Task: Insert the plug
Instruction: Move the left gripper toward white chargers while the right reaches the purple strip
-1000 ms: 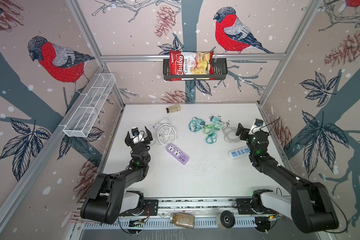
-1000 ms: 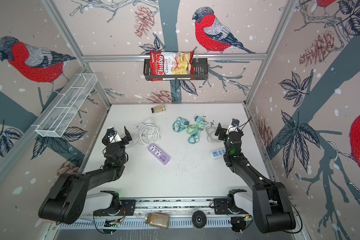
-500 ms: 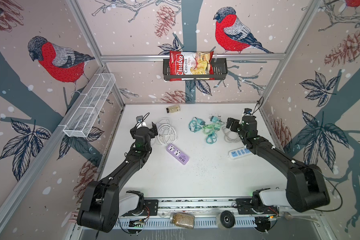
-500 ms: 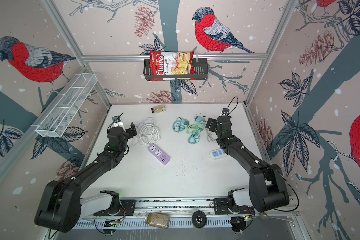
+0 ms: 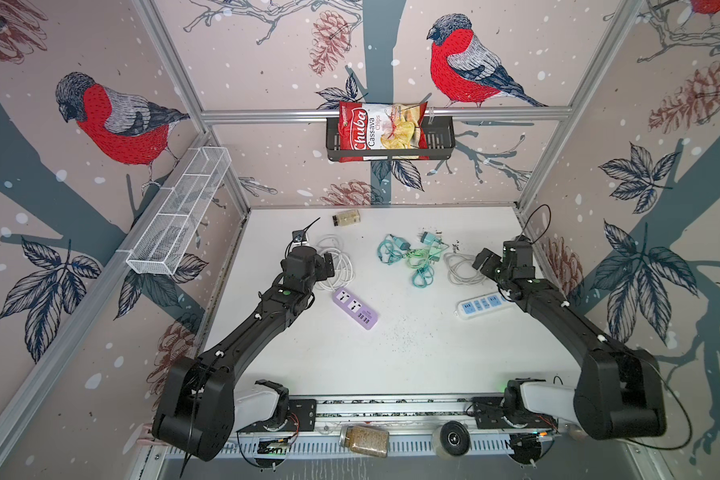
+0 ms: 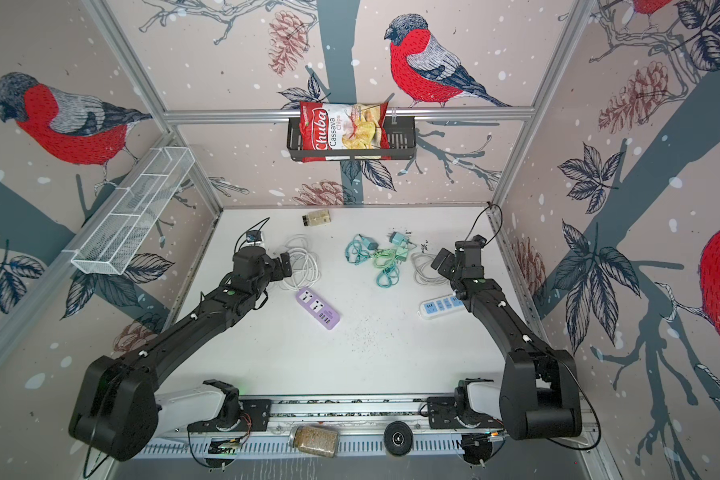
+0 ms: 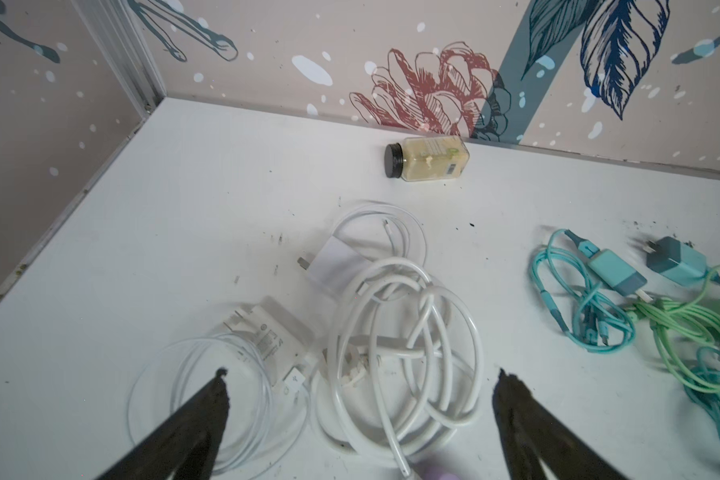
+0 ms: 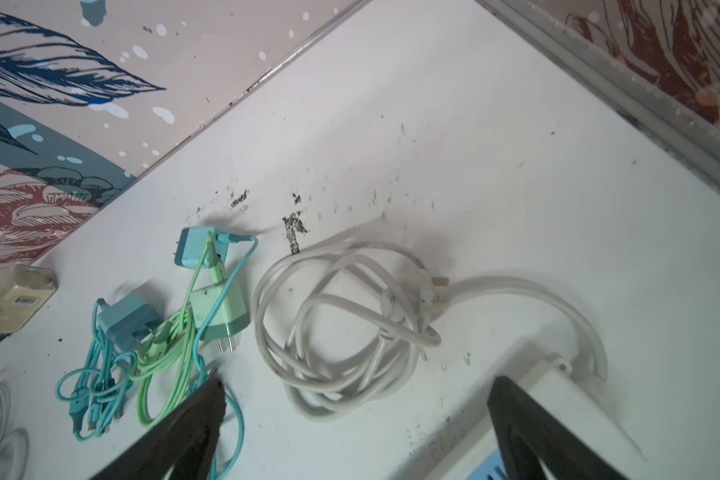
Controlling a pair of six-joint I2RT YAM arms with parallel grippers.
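White charger plug [image 7: 267,334] lies flat on the table [image 5: 391,365] just beyond the purple power strip [image 5: 355,308], on its far side, half buried in loose white cable [image 7: 391,261]. I judge it my likeliest pick, since my left gripper [image 7: 360,374] hovers near it and points at it, jaws spread wide and holding nothing. I want them that wide so they can straddle the charger's body when I descend. My right gripper [image 8: 358,382], well off to the right of the purple strip, is likewise spread and empty above the coiled cord [image 8: 516,281] of the blue-and-white power strip [image 5: 481,304]. I read that as readiness to steady a socket. Nothing is inserted yet. The tangle around the charger could snag when I lift.
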